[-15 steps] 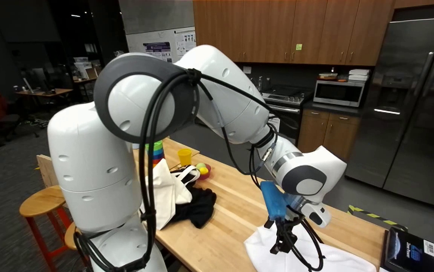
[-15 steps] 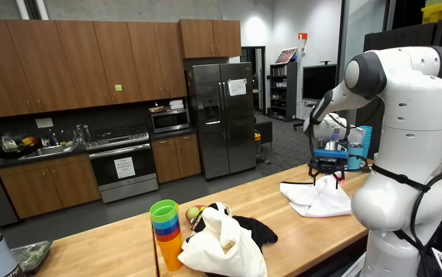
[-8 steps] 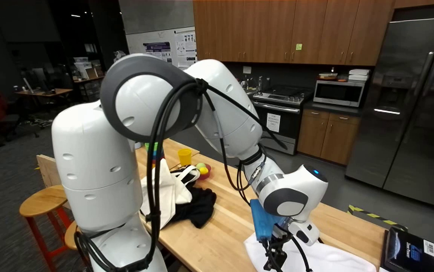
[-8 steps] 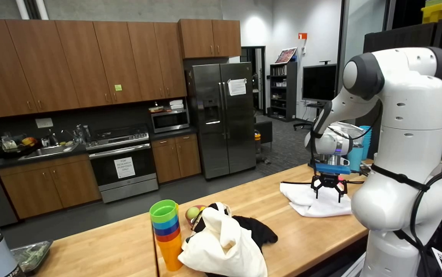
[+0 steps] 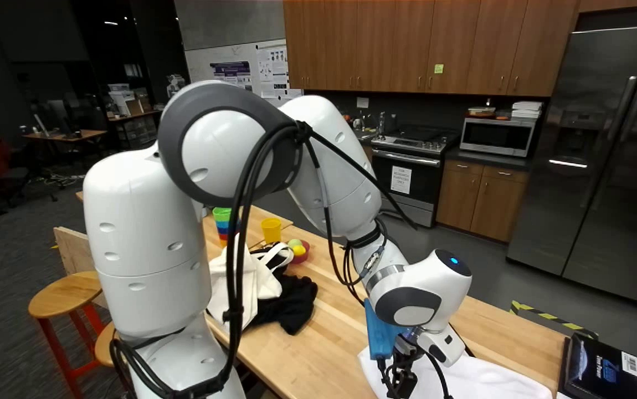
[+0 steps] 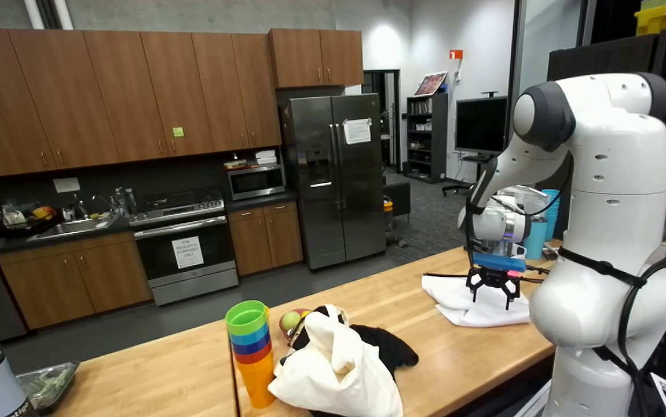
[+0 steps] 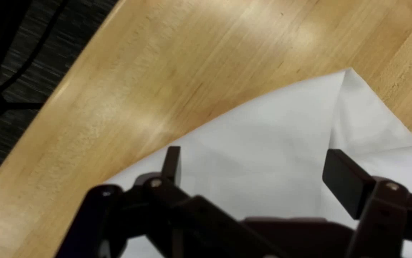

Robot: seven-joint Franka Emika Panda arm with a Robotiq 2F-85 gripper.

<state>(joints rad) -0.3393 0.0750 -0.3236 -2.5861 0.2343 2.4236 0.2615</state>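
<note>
Pointing down over white cloth (image 7: 281, 122) with gripper (image 7: 256, 163), with fingers (image 7: 349, 182) spread wide apart. Not touching, just above. For cloth: lying on bench (image 7: 138, 89), folded at one corner, set in from bench edge in wrist view. Past cloth, at kitchen-side edge: black box (image 5: 604, 368). Toward opposite end of bench, by robot-side edge: cream tote bag (image 6: 330, 353), partly over black garment (image 6: 391, 350). Just beside tote: stacked cups (image 6: 252, 347). Nearer kitchen-side edge: red bowl (image 5: 303, 258) with fruit (image 5: 298, 250), next to yellow cup (image 5: 271, 230). Showing tote, garment, stacked cups and bowl in both exterior views.
</note>
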